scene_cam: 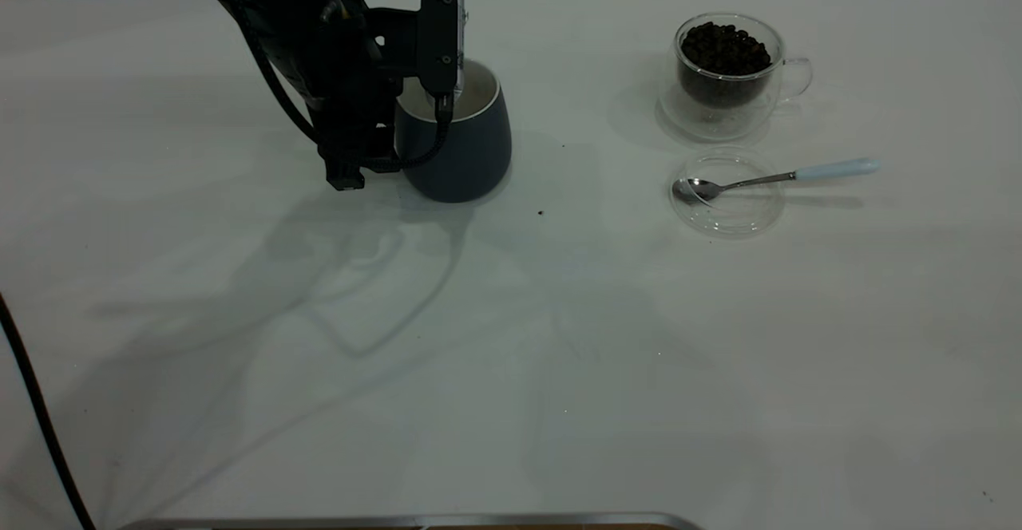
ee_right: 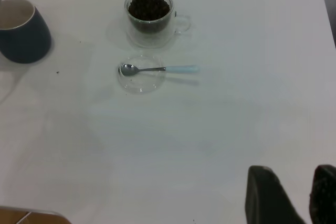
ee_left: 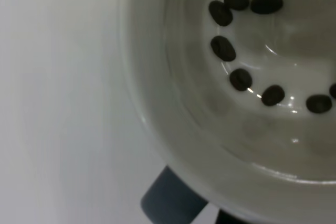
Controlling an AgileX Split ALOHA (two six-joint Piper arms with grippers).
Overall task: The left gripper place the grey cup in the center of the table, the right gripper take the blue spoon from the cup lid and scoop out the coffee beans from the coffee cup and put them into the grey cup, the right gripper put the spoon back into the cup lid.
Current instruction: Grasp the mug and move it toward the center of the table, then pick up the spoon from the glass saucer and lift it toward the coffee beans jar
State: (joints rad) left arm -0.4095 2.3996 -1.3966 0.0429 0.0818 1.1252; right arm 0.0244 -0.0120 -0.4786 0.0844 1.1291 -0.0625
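Your left gripper [scene_cam: 383, 127] sits at the near-left side of the grey cup [scene_cam: 459, 143], which stands on the table [scene_cam: 511, 354] left of centre with beans [ee_left: 240, 78] inside; keep it upright. I can't tell whether the jaws grasp or are released. Spoon [scene_cam: 766, 179] rests on the lid [scene_cam: 726, 195], by the coffee cup [scene_cam: 725, 75]. Right gripper [ee_right: 294, 198] hovers spread, empty.

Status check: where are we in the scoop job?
Looks late. The grey cup sits near table centre with a few beans inside. The spoon lies back on the lid, by the coffee cup. Left tool is at the cup; right tool is far off.
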